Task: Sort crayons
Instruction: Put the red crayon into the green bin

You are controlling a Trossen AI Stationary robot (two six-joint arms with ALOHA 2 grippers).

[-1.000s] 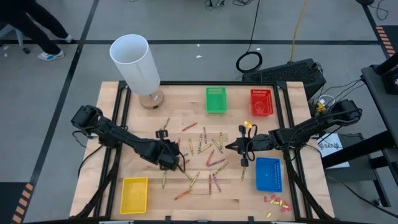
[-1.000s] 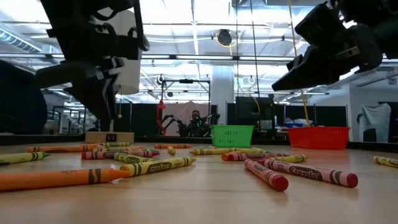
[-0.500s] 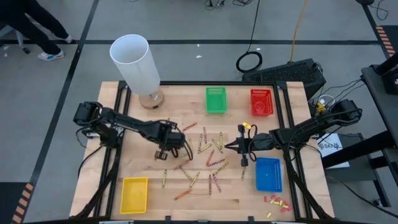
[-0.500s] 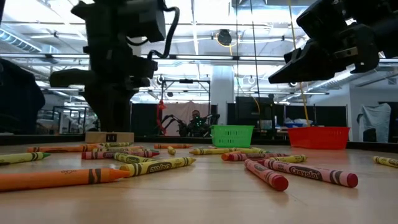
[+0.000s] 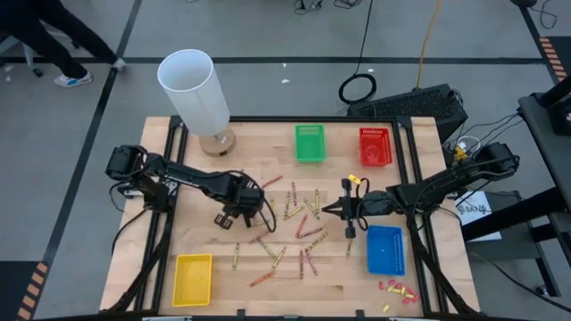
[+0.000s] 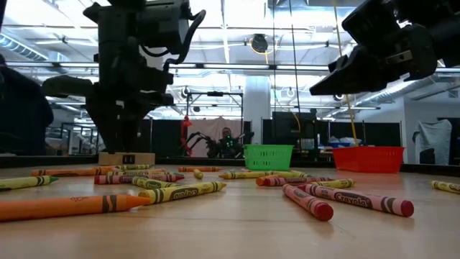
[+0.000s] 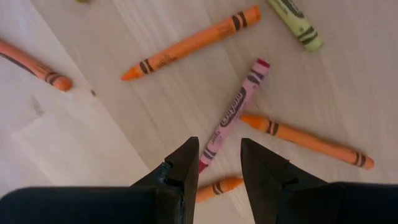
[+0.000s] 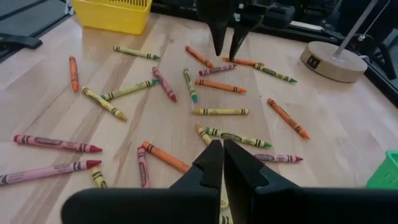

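Many crayons (image 5: 299, 227) in red, orange, olive-yellow and pink lie flat and scattered on the wooden table (image 5: 196, 192). My left gripper (image 7: 219, 155) points straight down over the left part of the scatter (image 5: 241, 212), open. It hangs just above a pink-red crayon (image 7: 235, 112) that lies on the table, one finger to each side of the crayon's near end, touching nothing. From the right wrist view that gripper (image 8: 227, 50) shows clear of the wood. My right gripper (image 8: 222, 149) is shut and empty, held above the table right of the scatter (image 5: 326, 211).
Four small baskets stand around the crayons: green (image 5: 310, 143) and red (image 5: 376, 146) at the far edge, blue (image 5: 385, 250) near right, yellow (image 5: 194, 278) near left. A white lamp (image 5: 196, 89) stands far left. Tiny red and yellow bits (image 5: 397, 290) lie near right.
My left gripper has swung toward the table's far edge, over the left of the scatter, and rolled about its downward axis. Its finger gap looks the same. No crayon has moved.
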